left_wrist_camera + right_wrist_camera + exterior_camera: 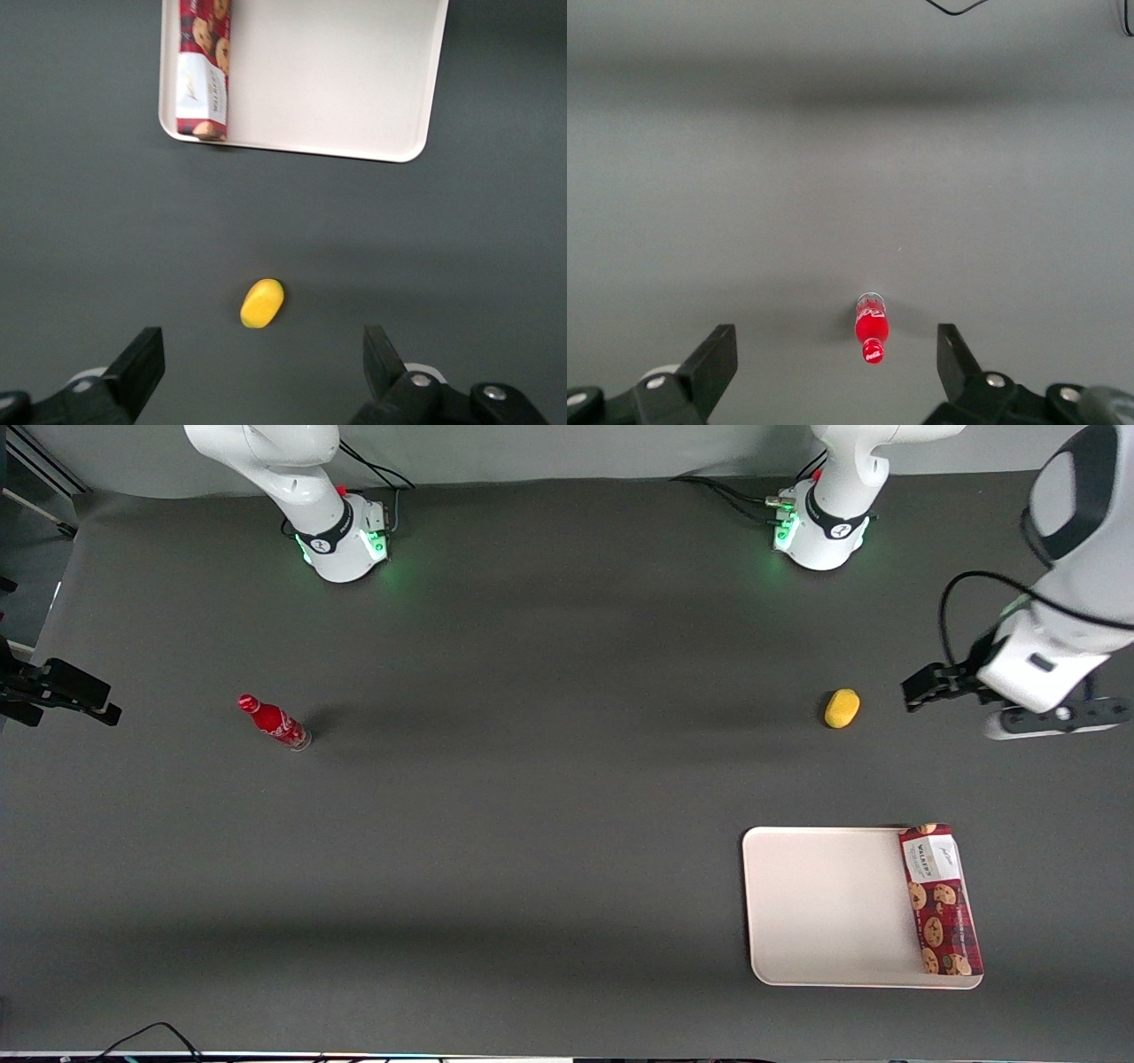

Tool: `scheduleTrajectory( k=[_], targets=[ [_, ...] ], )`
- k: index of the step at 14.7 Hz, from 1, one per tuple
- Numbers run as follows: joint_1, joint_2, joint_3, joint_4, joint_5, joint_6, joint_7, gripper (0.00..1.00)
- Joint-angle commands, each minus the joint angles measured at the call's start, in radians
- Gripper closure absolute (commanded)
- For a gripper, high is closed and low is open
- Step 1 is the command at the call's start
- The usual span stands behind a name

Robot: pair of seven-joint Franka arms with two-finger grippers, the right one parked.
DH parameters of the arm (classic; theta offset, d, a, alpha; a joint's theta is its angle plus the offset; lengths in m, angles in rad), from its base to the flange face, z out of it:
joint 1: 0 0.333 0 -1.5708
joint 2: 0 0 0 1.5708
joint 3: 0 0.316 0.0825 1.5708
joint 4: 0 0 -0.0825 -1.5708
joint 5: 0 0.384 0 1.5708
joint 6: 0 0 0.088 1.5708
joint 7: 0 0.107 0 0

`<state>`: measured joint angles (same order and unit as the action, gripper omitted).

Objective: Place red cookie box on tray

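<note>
Front view: red cookie box [941,900] is laid along the tray [824,903] edge, lying flat; pincer [917,691] is held open, empty, near a yellow object [842,708].

Cookie box [941,899] on tray [824,908] along one edge, tool [921,688] raised above table, open

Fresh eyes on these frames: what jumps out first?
The red cookie box lies on the cream tray, along the tray's edge at the working arm's end of the table. The left arm's hand hovers open and empty near a small yellow object. A red soda bottle stands toward the parked arm's end.
</note>
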<state>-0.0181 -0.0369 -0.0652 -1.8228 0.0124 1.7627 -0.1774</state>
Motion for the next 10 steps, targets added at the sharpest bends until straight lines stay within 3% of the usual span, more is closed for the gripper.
scheduleTrajectory(
  k=[1, 10],
  targets=[
    [0.004, 0.015, 0.019, 0.137, 0.027, -0.121, 0.071, 0.00],
    [-0.003, 0.026, 0.024, 0.195, 0.029, -0.187, 0.059, 0.00]
  ],
)
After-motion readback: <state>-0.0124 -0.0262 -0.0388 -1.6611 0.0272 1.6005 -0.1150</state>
